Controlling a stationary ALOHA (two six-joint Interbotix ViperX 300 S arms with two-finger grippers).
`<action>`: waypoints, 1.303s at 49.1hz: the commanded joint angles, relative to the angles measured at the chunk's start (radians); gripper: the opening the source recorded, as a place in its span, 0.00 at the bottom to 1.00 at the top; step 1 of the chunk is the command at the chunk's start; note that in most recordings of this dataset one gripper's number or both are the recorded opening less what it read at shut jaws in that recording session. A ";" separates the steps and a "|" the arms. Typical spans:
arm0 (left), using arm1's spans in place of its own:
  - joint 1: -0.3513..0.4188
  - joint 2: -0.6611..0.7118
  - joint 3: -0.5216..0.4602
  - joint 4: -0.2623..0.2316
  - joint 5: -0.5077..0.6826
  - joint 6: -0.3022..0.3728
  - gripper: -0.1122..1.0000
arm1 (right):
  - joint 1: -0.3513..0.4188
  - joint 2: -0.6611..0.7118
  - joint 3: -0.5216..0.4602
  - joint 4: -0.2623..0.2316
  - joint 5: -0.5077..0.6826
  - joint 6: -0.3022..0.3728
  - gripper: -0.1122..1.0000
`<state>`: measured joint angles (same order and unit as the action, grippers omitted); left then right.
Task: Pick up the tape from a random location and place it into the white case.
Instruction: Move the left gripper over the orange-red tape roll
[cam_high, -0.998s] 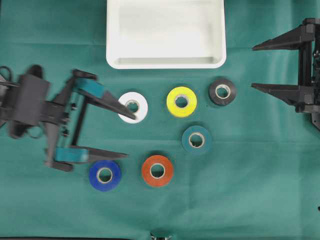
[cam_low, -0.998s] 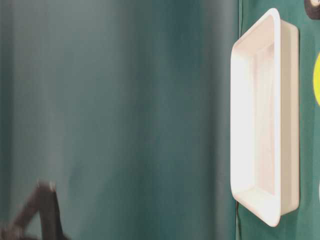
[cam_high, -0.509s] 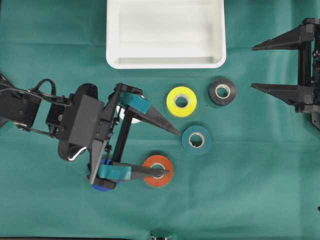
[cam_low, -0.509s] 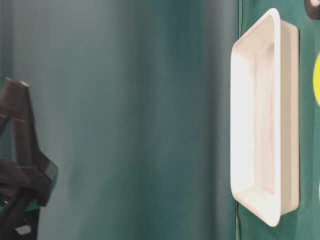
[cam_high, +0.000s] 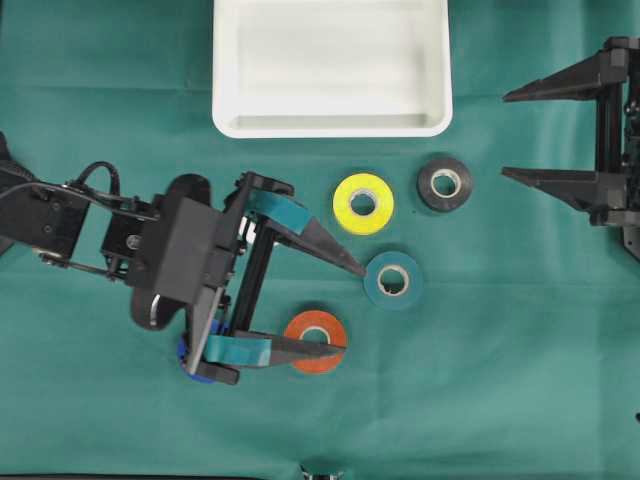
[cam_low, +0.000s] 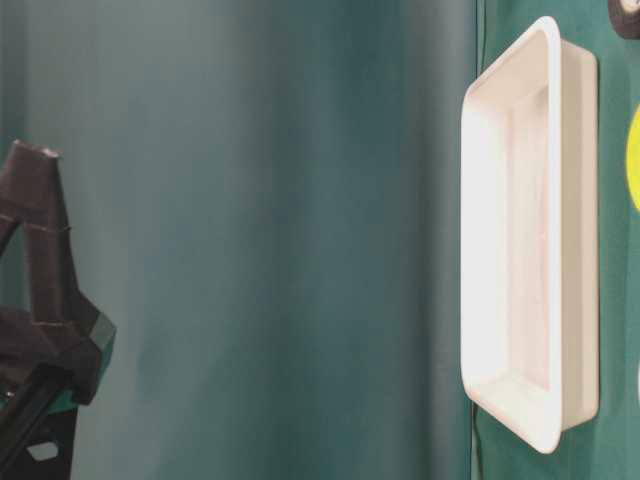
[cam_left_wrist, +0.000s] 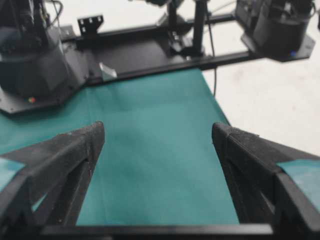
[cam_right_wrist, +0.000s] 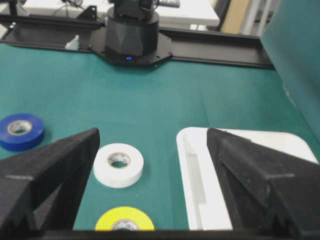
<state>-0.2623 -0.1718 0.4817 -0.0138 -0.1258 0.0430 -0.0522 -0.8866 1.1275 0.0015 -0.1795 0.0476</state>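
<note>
Reach is the change: the left gripper (cam_high: 340, 308), jaws spread wide and empty, has moved from left of centre to mid-frame, tips over the orange tape (cam_high: 315, 342) and beside the teal tape (cam_high: 393, 279), below the white case (cam_high: 331, 126); it is still high above the cloth.

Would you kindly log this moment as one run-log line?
left claw: open, above orange tape | right claw: open, parked | white case: empty | tapes on cloth

Matt green cloth (cam_high: 520, 330), faintly creased. Smooth, slightly glossy white plastic case (cam_high: 331, 125). Shiny vinyl tape rolls (cam_high: 363, 203). Hard black plastic gripper fingers (cam_right_wrist: 55, 165).
</note>
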 joint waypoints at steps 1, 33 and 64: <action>-0.005 -0.002 -0.048 -0.005 0.051 -0.003 0.97 | -0.002 0.003 -0.026 -0.002 -0.003 0.000 0.90; -0.021 0.193 -0.456 0.002 0.865 -0.074 0.97 | -0.002 0.003 -0.026 -0.002 0.018 0.002 0.90; -0.020 0.288 -0.638 0.015 1.177 -0.074 0.97 | -0.002 0.005 -0.026 -0.002 0.020 0.002 0.90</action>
<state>-0.2792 0.1319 -0.1319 -0.0015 1.0523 -0.0307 -0.0522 -0.8866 1.1275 0.0015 -0.1549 0.0476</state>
